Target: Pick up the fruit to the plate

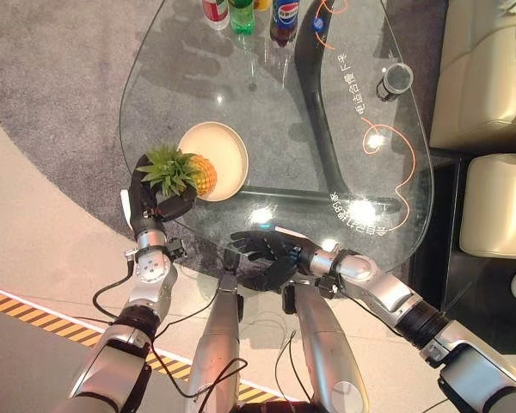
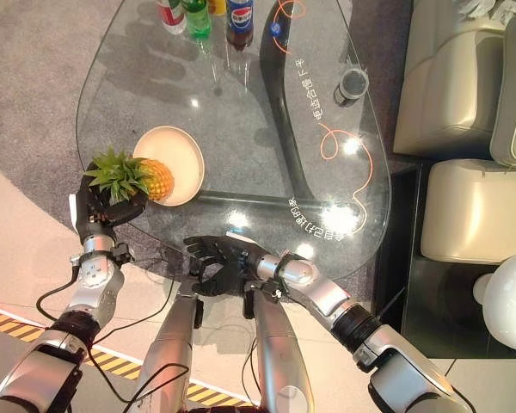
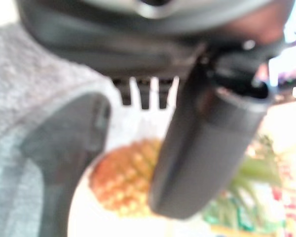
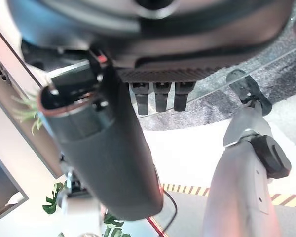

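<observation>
One pineapple (image 1: 192, 172) resting at the plate's (image 1: 228, 146) near-left rim.
The left hand (image 1: 148, 200) is open beside its leafy end, fruit lying over the rim; the right hand (image 1: 265, 253) hovers spread at the glass table's (image 1: 267, 112) near edge.

A rounded clear glass table (image 1: 241, 103) is set over grey carpet (image 1: 60, 95); cream sofas (image 1: 490, 77) are placed beside it.

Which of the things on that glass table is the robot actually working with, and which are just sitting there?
In use: the pineapple, by the open left hand at the rim of the plate.

Just there: the bottles at the far edge, the dark cup, and the right hand, open and idle at the near edge.
</observation>
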`<state>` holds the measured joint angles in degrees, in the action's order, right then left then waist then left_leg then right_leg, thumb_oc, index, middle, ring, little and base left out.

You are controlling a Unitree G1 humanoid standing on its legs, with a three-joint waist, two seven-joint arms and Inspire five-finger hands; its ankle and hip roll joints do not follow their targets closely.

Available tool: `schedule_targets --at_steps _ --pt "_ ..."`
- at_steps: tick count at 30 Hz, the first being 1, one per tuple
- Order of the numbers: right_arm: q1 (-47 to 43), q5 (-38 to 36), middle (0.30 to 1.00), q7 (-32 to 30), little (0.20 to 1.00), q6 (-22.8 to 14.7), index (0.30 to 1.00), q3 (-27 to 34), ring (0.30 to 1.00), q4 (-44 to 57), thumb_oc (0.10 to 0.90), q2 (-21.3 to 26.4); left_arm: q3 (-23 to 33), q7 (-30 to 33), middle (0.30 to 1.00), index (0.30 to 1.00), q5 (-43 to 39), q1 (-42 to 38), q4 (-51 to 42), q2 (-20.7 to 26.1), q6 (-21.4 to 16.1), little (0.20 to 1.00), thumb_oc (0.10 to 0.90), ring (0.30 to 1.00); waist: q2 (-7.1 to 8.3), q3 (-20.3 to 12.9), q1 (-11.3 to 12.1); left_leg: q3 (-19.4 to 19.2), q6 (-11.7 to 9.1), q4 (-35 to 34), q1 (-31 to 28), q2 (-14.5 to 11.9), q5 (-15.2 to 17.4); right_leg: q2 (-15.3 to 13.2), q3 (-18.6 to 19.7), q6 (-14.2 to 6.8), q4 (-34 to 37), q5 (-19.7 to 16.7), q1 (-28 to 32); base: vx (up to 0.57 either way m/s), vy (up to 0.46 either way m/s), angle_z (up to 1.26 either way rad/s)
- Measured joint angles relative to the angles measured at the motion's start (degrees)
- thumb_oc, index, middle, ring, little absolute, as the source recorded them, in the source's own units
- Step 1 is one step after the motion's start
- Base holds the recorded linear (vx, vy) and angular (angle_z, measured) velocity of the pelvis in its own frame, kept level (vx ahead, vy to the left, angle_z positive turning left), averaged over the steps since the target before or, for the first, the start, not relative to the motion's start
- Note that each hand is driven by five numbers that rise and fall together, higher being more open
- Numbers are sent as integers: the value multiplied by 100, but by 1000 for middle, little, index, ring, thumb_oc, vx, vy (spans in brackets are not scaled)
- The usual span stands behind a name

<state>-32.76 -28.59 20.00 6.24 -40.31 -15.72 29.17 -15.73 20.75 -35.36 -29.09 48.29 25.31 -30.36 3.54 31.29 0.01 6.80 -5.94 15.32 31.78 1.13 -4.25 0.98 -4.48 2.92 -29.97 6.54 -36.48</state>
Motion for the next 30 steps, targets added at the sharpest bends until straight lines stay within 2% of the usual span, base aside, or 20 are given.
schedule_targets --at_steps 8,14,18,24,26,28,30 --pt "278 105 900 3 900 1 900 10 900 0 800 9 73 -287 900 900 -103 303 3 -50 36 900 800 900 -29 -1 -4 4 17 -150 -391 -24 22 12 -2 3 140 0 396 0 0 0" --pt "479 146 900 17 900 -1 900 156 900 2 800 29 75 -415 900 900 -184 454 0 -83 40 900 800 900 -188 -16 -16 4 18 -348 -684 -54 24 33 -3 3 335 -5 686 30 4 0" --pt "578 172 900 59 900 -4 900 243 900 2 800 33 90 -425 900 900 -198 612 5 -132 51 900 800 900 -226 -28 -10 7 48 -596 -967 -89 -41 61 -5 6 536 -13 952 24 6 -1" --pt "787 175 900 213 900 -51 900 466 900 4 800 74 132 -694 900 900 -219 974 44 -307 247 900 800 900 -370 -88 -11 8 79 -886 -1436 -125 -61 70 -19 12 888 -26 1463 28 6 1" --pt "1095 223 900 254 900 -55 900 708 900 0 800 86 372 -809 900 900 -220 1235 115 -623 250 900 800 900 -504 -147 19 14 112 -1121 -1850 -185 -90 91 -44 -27 1210 -108 1951 66 14 6" --pt "1501 224 900 326 900 -73 900 818 900 -33 800 139 376 -936 900 900 -208 1604 240 -803 257 900 800 900 -606 -560 2 44 114 -1245 -1916 -189 -88 63 -107 -55 1438 -112 2086 99 39 15" --pt "1824 232 900 382 900 -99 900 991 900 -235 800 131 556 -1112 900 900 -255 1913 302 -1037 343 900 800 900 -692 -782 12 70 140 -1384 -2169 -180 -110 61 -134 -97 1699 -152 2418 77 32 13"
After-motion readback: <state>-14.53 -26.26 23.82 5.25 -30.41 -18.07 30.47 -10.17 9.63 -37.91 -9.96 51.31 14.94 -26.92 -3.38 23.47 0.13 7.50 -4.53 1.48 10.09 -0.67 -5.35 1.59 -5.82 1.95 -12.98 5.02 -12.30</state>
